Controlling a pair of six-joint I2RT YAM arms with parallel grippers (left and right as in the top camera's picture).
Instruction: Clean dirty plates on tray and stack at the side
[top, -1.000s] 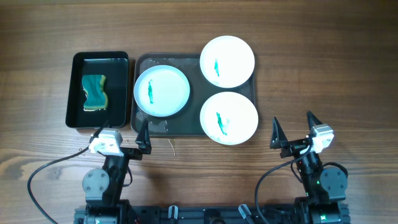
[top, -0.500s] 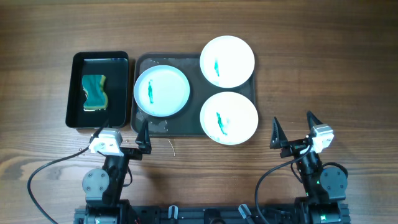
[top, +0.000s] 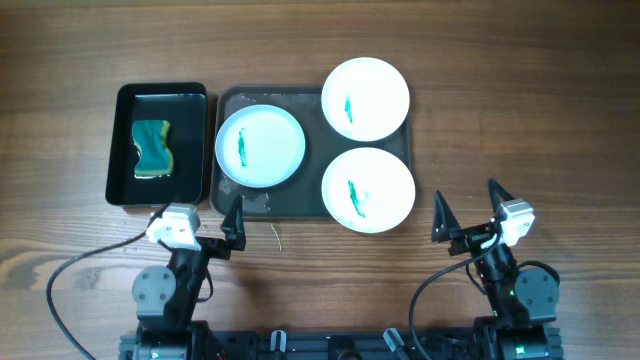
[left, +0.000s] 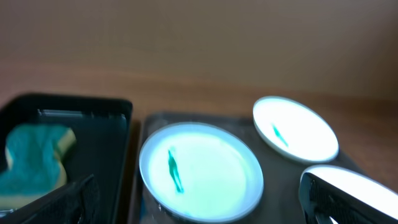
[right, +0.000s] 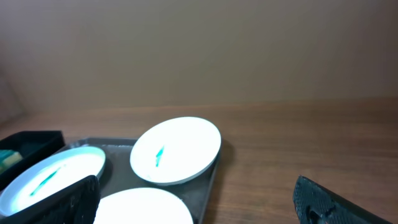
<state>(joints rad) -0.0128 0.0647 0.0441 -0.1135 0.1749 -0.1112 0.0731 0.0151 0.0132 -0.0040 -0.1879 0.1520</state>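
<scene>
Three round white plates with teal smears lie on the dark grey tray (top: 290, 203): one at the left (top: 260, 145), one at the back right (top: 365, 98), one at the front right (top: 367, 190). My left gripper (top: 196, 222) is open and empty, just in front of the tray's left corner. My right gripper (top: 468, 212) is open and empty, to the right of the tray. The left wrist view shows the left plate (left: 200, 171), the back plate (left: 295, 129) and the tray (left: 273, 168). The right wrist view shows the back plate (right: 176, 150), the left plate (right: 53, 174) and the front plate (right: 140, 206).
A black rectangular container (top: 157, 145) left of the tray holds a teal and yellow sponge (top: 152, 148) in liquid; both also show in the left wrist view, the container (left: 102, 143) and the sponge (left: 34, 165). Bare wooden table (top: 520, 120) lies right of the tray.
Both arms have shifted slightly; the left gripper moved a little to the right and the right gripper slightly left. Plates, tray and sponge have not moved.
</scene>
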